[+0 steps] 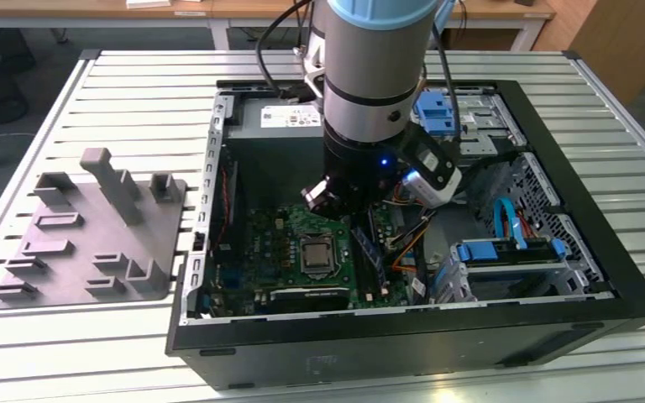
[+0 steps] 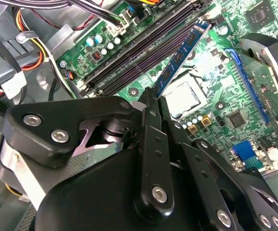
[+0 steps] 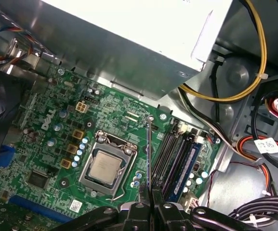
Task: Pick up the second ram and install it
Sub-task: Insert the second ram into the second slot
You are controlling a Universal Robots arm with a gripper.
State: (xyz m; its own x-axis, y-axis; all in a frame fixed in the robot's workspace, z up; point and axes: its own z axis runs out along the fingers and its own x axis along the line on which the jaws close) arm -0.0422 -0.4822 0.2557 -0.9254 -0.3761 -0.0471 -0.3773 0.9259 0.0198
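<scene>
In both wrist views my gripper point(image 2: 151, 98) point(image 3: 150, 195) is shut on the second ram point(image 2: 182, 50), a long blue stick with black chips, held by one end. The first wrist view shows the second ram point(image 3: 149, 154) edge-on as a thin line. It lies along the memory slots point(image 2: 134, 55), on the side nearest the processor point(image 2: 184, 98), and I cannot tell whether it touches a slot. Another blue stick point(image 3: 185, 166) sits in a slot farther from the processor point(image 3: 105, 167). In the exterior view my arm point(image 1: 368, 109) reaches down into the open computer case.
The green motherboard point(image 1: 266, 243) lies on the case floor. A metal power supply box point(image 3: 129, 33) and bundles of cables point(image 3: 254, 72) crowd the slots' far side. Blue-tabbed drive cages point(image 1: 502, 252) stand at the exterior view's right. A grey moulded fixture point(image 1: 87, 235) rests outside the case.
</scene>
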